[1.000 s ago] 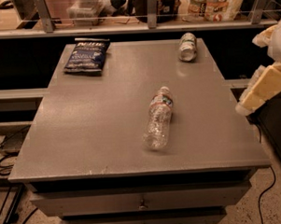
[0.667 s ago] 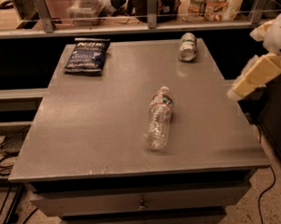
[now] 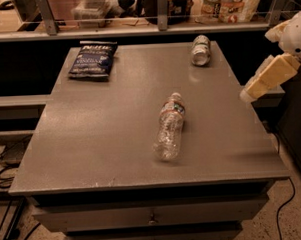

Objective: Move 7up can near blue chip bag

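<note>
Floor, far left: dark cables (image 3: 3,166) lie beside the table base.

Table (image 3: 101,139): grey, flat top, with a drawer front below it – a small knob (image 3: 153,220) sits at the middle of the drawer.

Blue chip bag (image 3: 93,59): lies flat at the far left corner of the table top, white lettering facing up, black top edge toward the far side. Nothing touches it.

Water bottle (image 3: 170,127): clear plastic, lying on its side near the middle of the top, cap pointing toward the far edge. It is well apart from both the bag and the can.

7up can (image 3: 201,49): lies on its side near the far right corner of the top, one round end turned toward the camera. It is at about the same depth as the blue chip bag, with a wide stretch of bare table between them.

Gripper (image 3: 254,87): pale yellow, reaching in from the right of the view on a white arm section (image 3: 294,33). It sits at the right edge of the table, to the right of the can and nearer the camera, tip pointing down and left. It touches no object – it is fully open.

Floor, lower right: one dark cable (image 3: 288,202) runs down beside the table.
</note>
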Available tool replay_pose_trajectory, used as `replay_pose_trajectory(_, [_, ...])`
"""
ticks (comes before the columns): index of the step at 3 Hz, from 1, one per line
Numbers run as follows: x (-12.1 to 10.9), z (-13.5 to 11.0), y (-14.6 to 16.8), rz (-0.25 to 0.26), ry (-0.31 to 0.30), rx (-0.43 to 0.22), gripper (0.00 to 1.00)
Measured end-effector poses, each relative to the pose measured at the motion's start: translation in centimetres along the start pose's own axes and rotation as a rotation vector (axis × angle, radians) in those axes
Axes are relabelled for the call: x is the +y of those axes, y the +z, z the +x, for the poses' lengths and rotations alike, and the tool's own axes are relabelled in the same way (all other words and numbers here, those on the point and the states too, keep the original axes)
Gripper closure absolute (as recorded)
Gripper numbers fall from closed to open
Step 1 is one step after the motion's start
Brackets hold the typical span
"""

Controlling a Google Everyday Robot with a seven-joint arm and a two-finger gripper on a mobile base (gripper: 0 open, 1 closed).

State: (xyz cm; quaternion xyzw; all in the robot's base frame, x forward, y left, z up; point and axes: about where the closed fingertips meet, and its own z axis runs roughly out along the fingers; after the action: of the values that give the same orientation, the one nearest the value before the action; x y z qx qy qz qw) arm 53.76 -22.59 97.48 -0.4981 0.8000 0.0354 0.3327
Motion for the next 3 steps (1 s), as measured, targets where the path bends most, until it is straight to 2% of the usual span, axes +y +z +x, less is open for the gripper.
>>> replay_pose_trajectory(1, [-2.6, -1.2, 2.2, 0.061, 0.062, -0.062, 0.0])
replay_pose_trajectory(2, [-6.8, -3.0, 4.9, 0.168, 0.153, -0.163, 0.0])
replay_pose_trajectory(3, [-6.8, -3.0, 4.9, 0.168, 0.153, -0.163, 0.0])
